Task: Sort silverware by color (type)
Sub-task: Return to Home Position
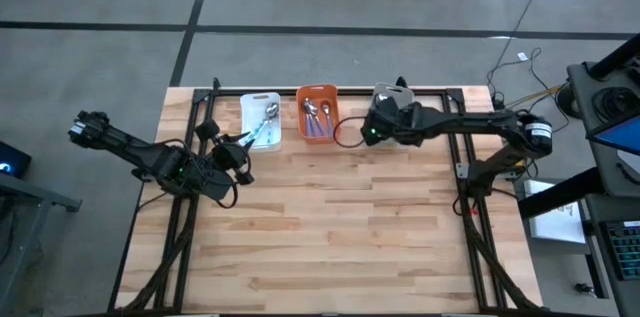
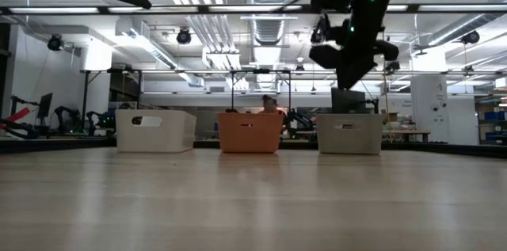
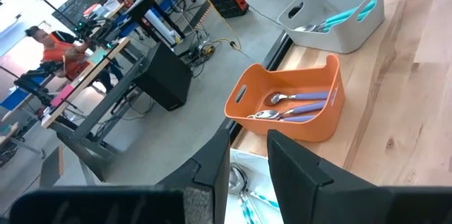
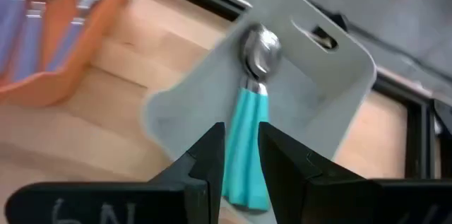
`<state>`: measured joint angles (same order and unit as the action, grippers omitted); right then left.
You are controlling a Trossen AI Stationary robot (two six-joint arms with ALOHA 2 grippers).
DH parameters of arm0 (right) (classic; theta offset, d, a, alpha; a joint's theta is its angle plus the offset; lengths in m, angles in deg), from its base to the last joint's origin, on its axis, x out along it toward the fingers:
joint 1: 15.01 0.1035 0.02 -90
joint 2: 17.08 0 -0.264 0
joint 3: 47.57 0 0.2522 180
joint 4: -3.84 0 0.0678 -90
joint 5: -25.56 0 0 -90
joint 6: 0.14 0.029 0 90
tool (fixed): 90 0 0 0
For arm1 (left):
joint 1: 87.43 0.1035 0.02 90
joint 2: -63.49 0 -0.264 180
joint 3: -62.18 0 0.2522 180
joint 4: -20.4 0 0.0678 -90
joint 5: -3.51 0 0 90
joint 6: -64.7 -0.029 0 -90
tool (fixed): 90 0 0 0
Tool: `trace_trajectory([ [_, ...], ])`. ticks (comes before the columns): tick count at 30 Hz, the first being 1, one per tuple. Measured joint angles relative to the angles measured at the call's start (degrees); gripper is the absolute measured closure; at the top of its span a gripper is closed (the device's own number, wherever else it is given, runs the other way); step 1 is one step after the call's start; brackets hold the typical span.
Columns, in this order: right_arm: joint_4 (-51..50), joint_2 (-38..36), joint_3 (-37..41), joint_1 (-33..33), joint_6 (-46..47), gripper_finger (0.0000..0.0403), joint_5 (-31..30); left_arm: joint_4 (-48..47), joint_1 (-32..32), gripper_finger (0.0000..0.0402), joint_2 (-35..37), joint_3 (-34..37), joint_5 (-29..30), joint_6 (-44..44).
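Note:
Three bins stand in a row at the table's far edge. The white bin (image 1: 262,120) holds pale-blue spoons (image 3: 248,201). Purple-handled spoons (image 3: 304,101) lie in the orange bin (image 1: 318,115). The grey bin (image 3: 332,12) has teal spoons (image 3: 340,19) in it. My right gripper (image 4: 241,155) hangs above the grey bin (image 4: 282,90), part open and empty. My left gripper (image 3: 248,171) is open and hovers over the near-left part of the white bin; spoons lying in that bin show between its fingers. The teal handles show beyond the gap between its two fingers. The fingers are above the spoons. The metal bowls rest in the grey bin.
The wooden table (image 1: 340,227) stretches bare toward the near edge. In the low view the three bins (image 2: 250,134) stand side by side with my right arm (image 2: 356,37) above the grey one. A person (image 3: 53,47) sits at desks beyond the table.

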<state>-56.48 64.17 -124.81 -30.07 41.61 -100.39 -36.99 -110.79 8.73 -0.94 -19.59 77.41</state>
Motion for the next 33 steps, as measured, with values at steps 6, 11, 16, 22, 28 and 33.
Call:
trace_trajectory([
  [6, 4.13, -2.27, 0.02, 5.97, -4.98, 0.0335, -0.35, -0.02, 0.01, 0.0324, -0.02, 0.00, 0.02, 0.00],
  [11, 6.51, -3.00, 0.02, 10.36, -10.56, 0.0332, -1.34, -0.04, 0.00, 0.0324, -0.02, 0.00, 0.02, 0.01],
  [16, 6.80, -3.42, 0.04, 13.14, -13.49, 0.0338, -1.66, -0.06, -0.01, 0.0324, -0.02, 0.00, 0.00, 0.01],
  [22, 11.07, -4.66, 2.97, 15.71, -18.32, 0.0346, -1.53, -0.04, 0.01, 0.0324, -0.02, 0.00, 0.02, 0.01],
  [28, 22.40, -10.22, 10.99, 16.56, -23.44, 0.0346, 0.57, -0.07, 0.01, 0.0324, -0.02, 0.00, 0.02, 0.01],
  [33, 32.59, -16.67, 19.54, 16.56, -26.31, 0.0346, 4.80, -0.06, 0.01, 0.0324, -0.02, 0.00, 0.02, 0.01],
])
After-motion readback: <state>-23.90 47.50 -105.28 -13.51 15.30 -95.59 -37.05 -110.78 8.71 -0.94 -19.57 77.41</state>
